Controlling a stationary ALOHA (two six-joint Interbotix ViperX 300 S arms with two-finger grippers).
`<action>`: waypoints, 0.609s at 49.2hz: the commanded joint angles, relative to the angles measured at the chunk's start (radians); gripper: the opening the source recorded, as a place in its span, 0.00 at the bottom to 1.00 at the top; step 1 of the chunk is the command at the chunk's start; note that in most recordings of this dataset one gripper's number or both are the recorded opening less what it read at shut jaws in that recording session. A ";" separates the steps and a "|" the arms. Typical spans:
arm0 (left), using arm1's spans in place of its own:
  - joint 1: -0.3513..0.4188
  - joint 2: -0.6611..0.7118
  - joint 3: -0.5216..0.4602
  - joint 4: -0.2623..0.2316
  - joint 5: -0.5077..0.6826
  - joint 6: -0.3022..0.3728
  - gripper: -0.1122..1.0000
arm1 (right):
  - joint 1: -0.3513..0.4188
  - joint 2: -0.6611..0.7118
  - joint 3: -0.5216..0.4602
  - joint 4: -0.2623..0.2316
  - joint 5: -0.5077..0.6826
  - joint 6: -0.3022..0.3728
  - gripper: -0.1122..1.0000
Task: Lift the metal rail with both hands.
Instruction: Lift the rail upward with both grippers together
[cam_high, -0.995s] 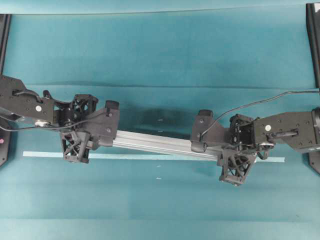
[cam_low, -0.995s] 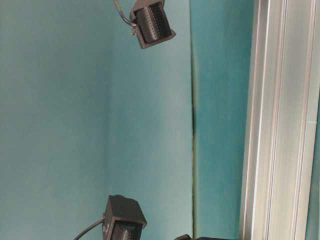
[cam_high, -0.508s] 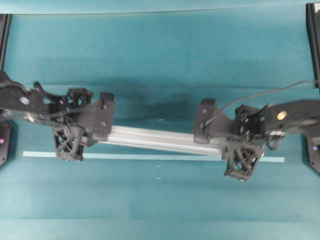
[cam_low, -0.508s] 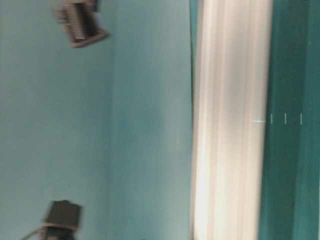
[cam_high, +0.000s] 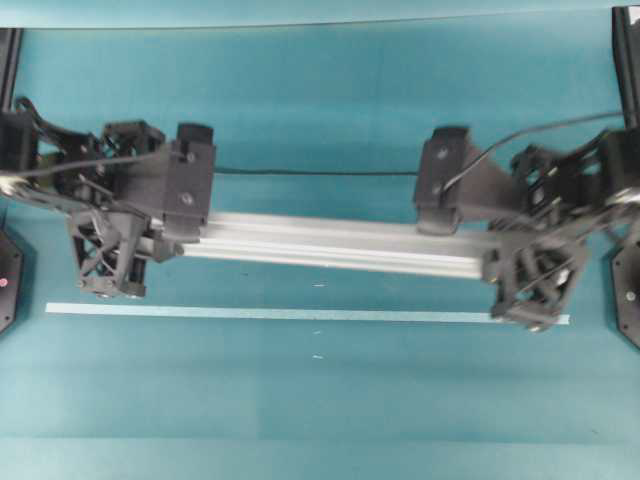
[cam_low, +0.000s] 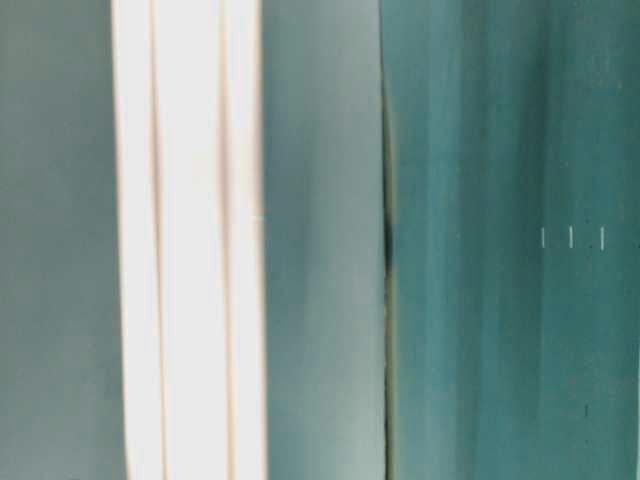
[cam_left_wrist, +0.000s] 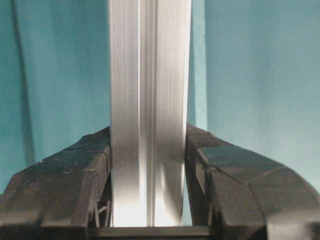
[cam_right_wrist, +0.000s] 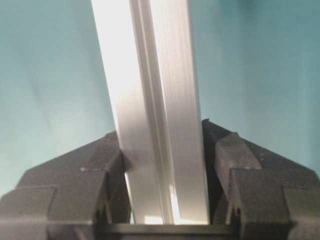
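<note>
Metal rail (cam_high: 330, 243) spans mid-table, clear of pale tape strip (cam_high: 300, 314) nearer the camera. Left gripper (cam_left_wrist: 147, 165) clenched on its left end; right gripper (cam_right_wrist: 162, 165) clenched on its right end.

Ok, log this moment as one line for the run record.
left end effector: shut on metal rail | right end effector: shut on metal rail | rail: clear of tape strip
</note>
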 joint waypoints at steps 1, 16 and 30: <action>-0.029 -0.017 -0.091 -0.002 0.061 -0.032 0.38 | -0.028 -0.025 -0.078 -0.015 0.040 0.015 0.45; -0.054 -0.015 -0.310 -0.002 0.244 -0.069 0.38 | -0.037 -0.025 -0.247 -0.028 0.219 0.008 0.45; -0.075 0.035 -0.549 -0.002 0.437 -0.080 0.38 | -0.023 -0.006 -0.456 -0.046 0.410 0.006 0.45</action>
